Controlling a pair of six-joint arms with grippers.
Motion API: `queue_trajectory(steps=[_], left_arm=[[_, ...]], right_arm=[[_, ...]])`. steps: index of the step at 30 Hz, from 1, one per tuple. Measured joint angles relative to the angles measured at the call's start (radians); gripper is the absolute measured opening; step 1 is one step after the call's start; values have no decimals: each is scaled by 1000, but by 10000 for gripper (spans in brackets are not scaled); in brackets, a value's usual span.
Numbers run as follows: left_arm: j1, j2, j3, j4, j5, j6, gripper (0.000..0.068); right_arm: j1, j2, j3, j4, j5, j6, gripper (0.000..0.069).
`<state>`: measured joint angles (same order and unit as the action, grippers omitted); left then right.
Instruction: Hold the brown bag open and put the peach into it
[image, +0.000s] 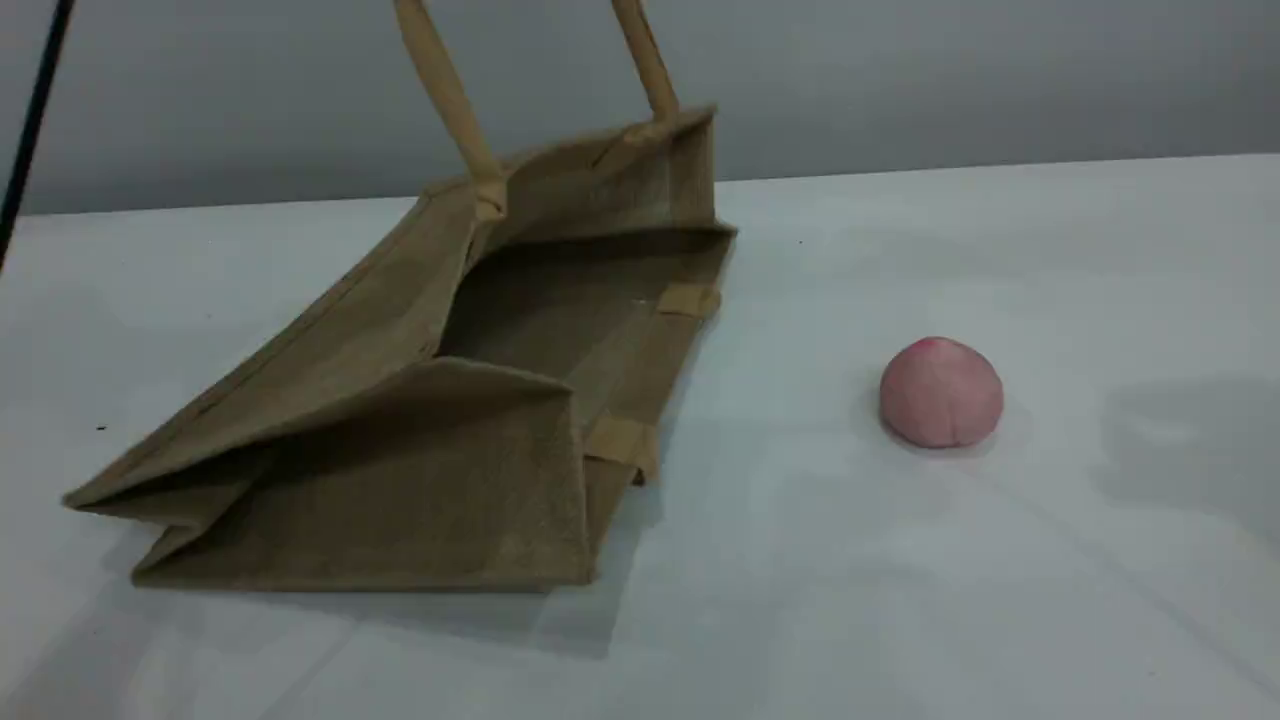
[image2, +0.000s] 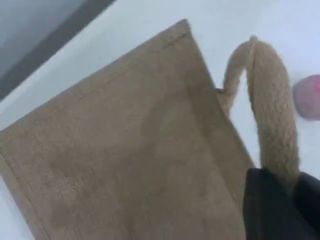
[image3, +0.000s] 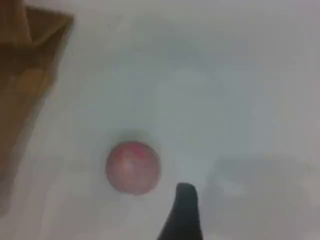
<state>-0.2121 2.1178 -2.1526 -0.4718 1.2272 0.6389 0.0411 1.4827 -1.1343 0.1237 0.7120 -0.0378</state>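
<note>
While the left claw (image2: 280, 200) pinches the handle (image2: 272, 100) to keep the brown bag (image: 400, 400) open, the peach (image: 941, 392) waits at middle right under the wide right claw (image3: 182, 210).

The white table (image: 900, 600) was viewed slantwise from afar; both wrist views looked down closer, sharing the tan jute bag (image2: 125, 150) and pink round peach (image3: 133, 167).

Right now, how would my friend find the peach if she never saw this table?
Find the big brown bag lying on the white table, mouth open. Look right of it, across bare tabletop, to the peach sitting alone. It is the only small, round, pink thing there.
</note>
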Motion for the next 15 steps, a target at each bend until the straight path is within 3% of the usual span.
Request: queue_trajectory(steps=[6,15], left_arm=[[0,-62,-3,0,-1,85,99],[0,-107,-4,-8,-5,113,99]], right_arm=[[0,85,0,111,-10,-143,563],[0,213,0,327,-18,-359,563]])
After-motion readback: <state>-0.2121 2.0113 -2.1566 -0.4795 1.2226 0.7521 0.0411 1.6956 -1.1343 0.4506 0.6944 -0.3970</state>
